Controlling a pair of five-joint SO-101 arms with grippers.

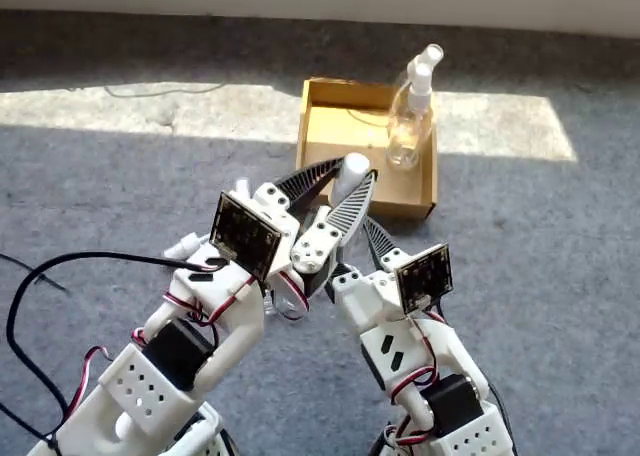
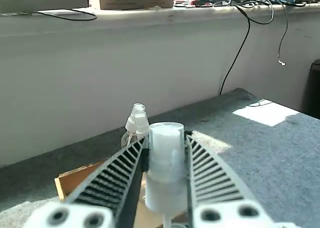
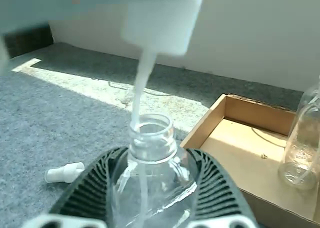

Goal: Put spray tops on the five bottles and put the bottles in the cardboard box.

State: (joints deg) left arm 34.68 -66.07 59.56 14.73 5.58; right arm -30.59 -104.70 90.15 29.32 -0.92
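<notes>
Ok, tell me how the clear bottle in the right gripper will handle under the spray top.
The clear bottle looks empty, so probably light. Its smooth, rounded walls may slip or twist in the right gripper. An off-centre push from the spray top could tilt it.

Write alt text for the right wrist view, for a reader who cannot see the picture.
The right gripper clamps a clear bottle with an open neck, and a white spray top hangs above it, its tube reaching down into the neck. Beyond, a second bottle stands in the cardboard box, and a loose spray top lies on the grey carpet.
</notes>
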